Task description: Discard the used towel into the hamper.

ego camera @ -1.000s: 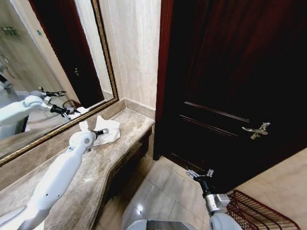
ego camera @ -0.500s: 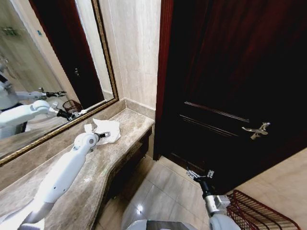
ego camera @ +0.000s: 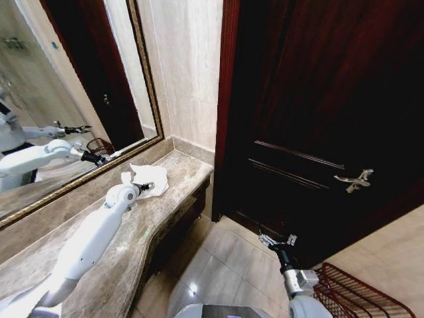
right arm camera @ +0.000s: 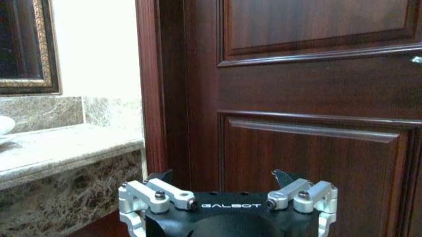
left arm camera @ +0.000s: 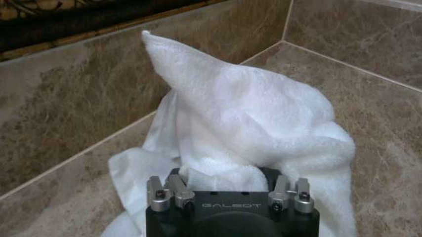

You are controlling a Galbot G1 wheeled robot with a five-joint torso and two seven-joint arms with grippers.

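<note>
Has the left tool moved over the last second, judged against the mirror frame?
Yes. The left tool has come down toward the marble counter, below the mirror frame, at the white towel.

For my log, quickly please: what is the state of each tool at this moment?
Left tool: at the towel on the counter; grip cannot be told.
Right tool: open, holding nothing, facing the door.

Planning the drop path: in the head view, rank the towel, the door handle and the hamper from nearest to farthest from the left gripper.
1. The towel: on the marble counter by the mirror, at the left gripper, bunched between its fingers.
2. The door handle: across the gap, on the dark door to the right.
3. The hamper: on the floor at lower right, beside the right gripper.
</note>
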